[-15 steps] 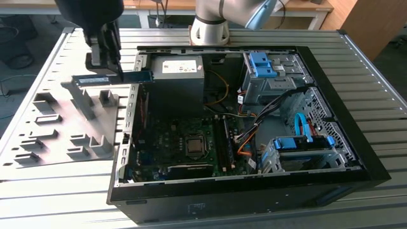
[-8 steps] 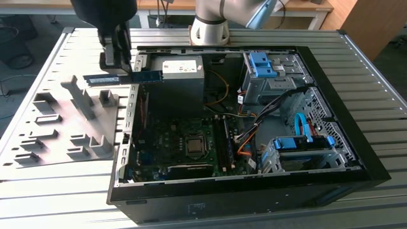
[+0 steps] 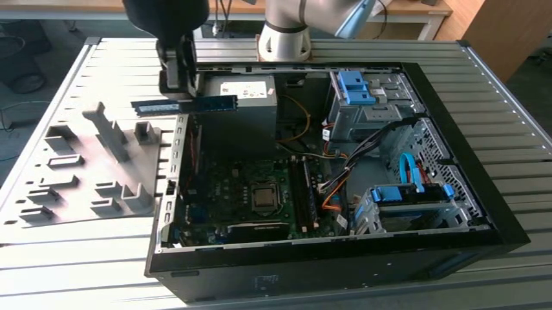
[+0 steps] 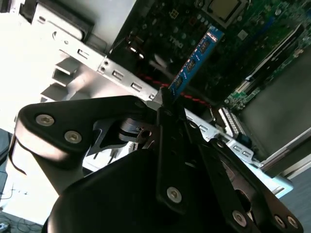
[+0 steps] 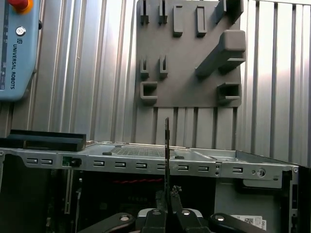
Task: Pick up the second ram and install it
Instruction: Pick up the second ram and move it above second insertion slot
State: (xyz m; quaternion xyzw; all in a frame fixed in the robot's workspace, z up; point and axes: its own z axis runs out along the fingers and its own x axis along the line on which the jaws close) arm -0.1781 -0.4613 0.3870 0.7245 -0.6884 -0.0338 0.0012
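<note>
Second ram [image 3: 185, 104] was held clamped in the hand [image 3: 180, 95], up in the air over the case wall [image 3: 178, 152], near the power supply [image 3: 245, 93] and well apart from the motherboard [image 3: 237, 187]. Risks judged: stick could be clipped on that wall, or twisted in the narrow pinch and the slot missed.
</note>
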